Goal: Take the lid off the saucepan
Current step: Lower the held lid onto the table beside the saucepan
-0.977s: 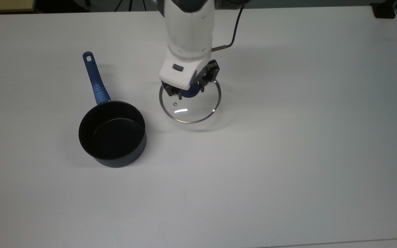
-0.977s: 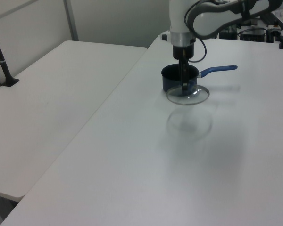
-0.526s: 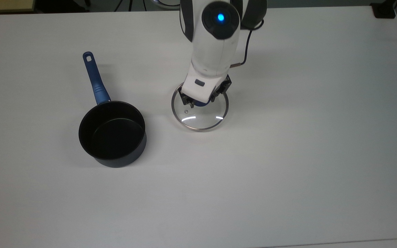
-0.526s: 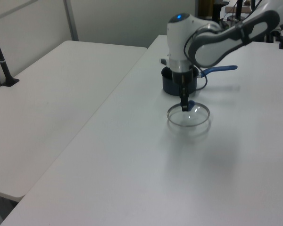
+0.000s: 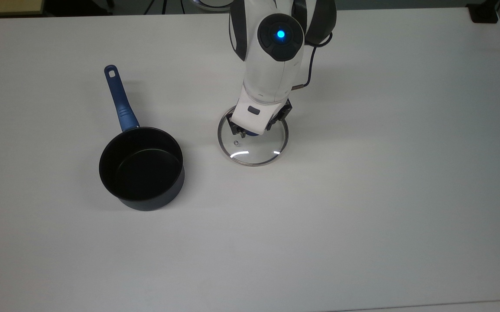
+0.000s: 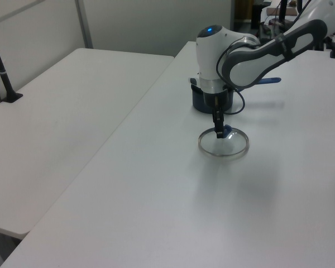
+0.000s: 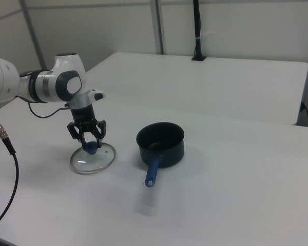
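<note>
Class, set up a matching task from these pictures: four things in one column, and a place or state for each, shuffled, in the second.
Things:
1. lid
2. saucepan
3. pincer
4. arm's light

Descriptions:
A. glowing blue
B. uncovered, black inside
C. fingers spread either side of the blue knob
D. flat on the table, apart from the pot

Pairs: 1-D, 2-B, 3-C, 4-A

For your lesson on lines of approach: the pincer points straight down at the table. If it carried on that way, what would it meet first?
Probably the blue knob of the lid, which sits between the open pincer's fingers; any contact can't be told. The lid lies flat on the table, apart from the saucepan.
</note>
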